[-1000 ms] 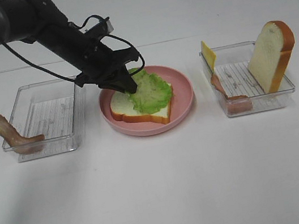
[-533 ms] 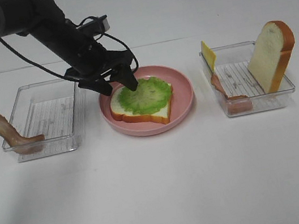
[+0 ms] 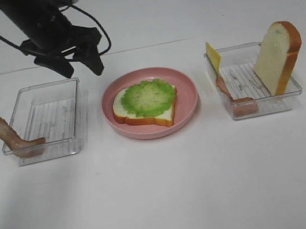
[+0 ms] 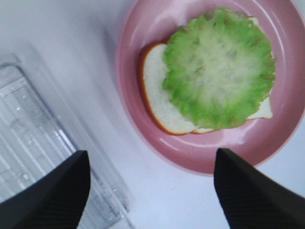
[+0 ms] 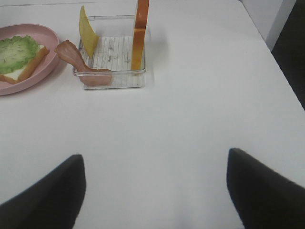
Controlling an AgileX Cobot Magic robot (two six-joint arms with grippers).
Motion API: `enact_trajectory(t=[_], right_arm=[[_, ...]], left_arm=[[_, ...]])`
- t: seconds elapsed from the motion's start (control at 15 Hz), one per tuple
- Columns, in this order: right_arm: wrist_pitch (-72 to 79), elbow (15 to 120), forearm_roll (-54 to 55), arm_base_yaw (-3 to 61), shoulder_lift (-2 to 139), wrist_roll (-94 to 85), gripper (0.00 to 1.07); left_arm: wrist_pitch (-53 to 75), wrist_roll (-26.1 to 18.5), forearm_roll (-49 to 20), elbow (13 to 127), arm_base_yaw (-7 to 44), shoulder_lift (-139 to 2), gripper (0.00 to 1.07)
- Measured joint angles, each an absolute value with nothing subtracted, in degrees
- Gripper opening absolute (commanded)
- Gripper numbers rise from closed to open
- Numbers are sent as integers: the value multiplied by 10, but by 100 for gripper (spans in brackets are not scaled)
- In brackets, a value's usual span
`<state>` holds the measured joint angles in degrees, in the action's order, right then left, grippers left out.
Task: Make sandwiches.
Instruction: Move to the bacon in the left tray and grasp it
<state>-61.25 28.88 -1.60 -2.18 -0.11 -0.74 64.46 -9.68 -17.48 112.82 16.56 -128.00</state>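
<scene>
Nearest me, the right end effector (image 5: 155, 191) hangs over bare desk (image 3: 174, 205), its fingers spread wide with nothing between them. Beyond it, three things sit in a row. In the middle is the pink plate (image 3: 188, 94), and on it the sandwich (image 3: 149, 98), so far only a bottom slice lying flat with a lettuce leaf (image 4: 219, 71) face up on top. Its long axis, as far as I can judge, runs roughly nine to three o'clock, turned a little so the near right corner points toward five.

At the plate's nine o'clock stands a clear tray (image 3: 42, 85) with a bacon strip (image 3: 11, 138) draped over its outer rim. At three o'clock a second tray (image 3: 269, 105) holds a cheese slice (image 3: 212, 56), a second bacon strip (image 3: 239, 104) and an upright bread slice (image 3: 277, 58) leaning at the far corner. Farthest back, at about ten o'clock from the plate, the left end effector (image 3: 79, 65) hovers raised, wide apart and empty.

The draped bacon worries me (half of it hangs outside the tray). A pinch there could tug the light tray along or drop the strip on the desk. The leaning slice could topple if its tray is nudged, and anything laid off-centre on the ruffled lettuce may slide.
</scene>
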Motion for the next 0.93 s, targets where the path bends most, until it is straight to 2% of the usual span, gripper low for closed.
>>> enact_trajectory(t=[0.33,0.6,0.93], right_arm=[[-612,289,-16,-22,-1,-7,78],[-612,289,-16,-22,-1,-7,78],[-612,289,-16,-22,-1,-7,78]], left_arm=[[693,-84,-162,1128,97,-1230,69],[693,-74,-114,1123,72,-1179,69],[694,-26,-46,988,29,-1088,68]])
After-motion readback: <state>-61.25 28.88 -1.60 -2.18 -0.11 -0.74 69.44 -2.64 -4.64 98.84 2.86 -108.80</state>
